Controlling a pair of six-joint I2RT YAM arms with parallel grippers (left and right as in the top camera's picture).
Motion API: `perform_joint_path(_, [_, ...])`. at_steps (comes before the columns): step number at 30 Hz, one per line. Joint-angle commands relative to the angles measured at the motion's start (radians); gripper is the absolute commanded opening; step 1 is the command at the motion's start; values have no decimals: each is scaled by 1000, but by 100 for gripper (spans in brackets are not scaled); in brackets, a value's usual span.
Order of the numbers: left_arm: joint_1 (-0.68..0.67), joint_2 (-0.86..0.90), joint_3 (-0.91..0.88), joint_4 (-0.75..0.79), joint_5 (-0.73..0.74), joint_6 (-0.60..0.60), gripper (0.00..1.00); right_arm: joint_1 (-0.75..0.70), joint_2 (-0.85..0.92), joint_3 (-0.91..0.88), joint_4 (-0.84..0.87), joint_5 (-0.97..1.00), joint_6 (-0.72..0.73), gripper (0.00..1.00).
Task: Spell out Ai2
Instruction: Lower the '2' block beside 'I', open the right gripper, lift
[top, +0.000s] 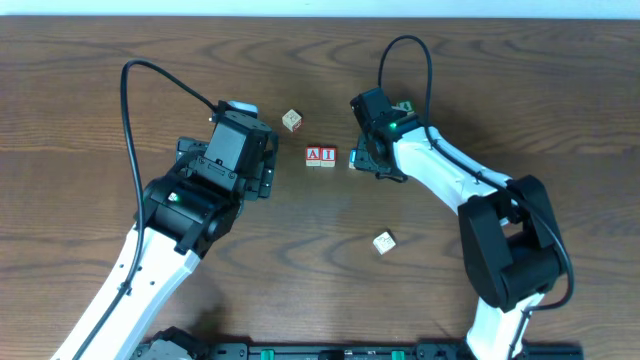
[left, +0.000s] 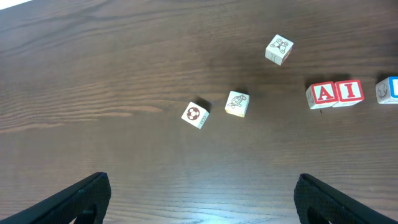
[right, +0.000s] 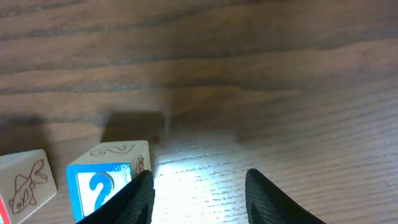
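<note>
The red-framed "A" cube (top: 314, 155) and "I" cube (top: 328, 155) touch side by side at the table's middle; the left wrist view shows the "A" cube (left: 322, 94) and "I" cube (left: 348, 91) too. The blue-faced "2" cube (right: 102, 182) stands just right of them, a small gap from the "I", and its edge (left: 389, 90) shows at that frame's right border. My right gripper (right: 199, 200) is open with only bare table between its fingers. The "2" cube lies outside them, against the left finger (right: 138, 198). My left gripper (left: 202, 208) hangs wide open, well left of the row.
Picture-faced cubes lie loose: one (top: 292, 120) behind the row, one (top: 384, 242) in front, two more (left: 280, 49), (left: 237, 104), (left: 195, 114) in the left wrist view. A green-faced cube (top: 404, 107) sits behind the right arm (top: 440, 170).
</note>
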Motion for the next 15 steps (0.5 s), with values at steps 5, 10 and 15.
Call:
perform_joint_path(5, [4,-1,-2,-3,-21,14,95,-11,9,-6,39,-10,2,48])
perform_joint_path(10, [4,-1,-2,-3,-21,14,95,-10,9,-6,48,-16,-1,48])
perform_joint_path(15, [4,-1,-2,-3,-21,14,96,-10,9,-6,56,-40,-1,51])
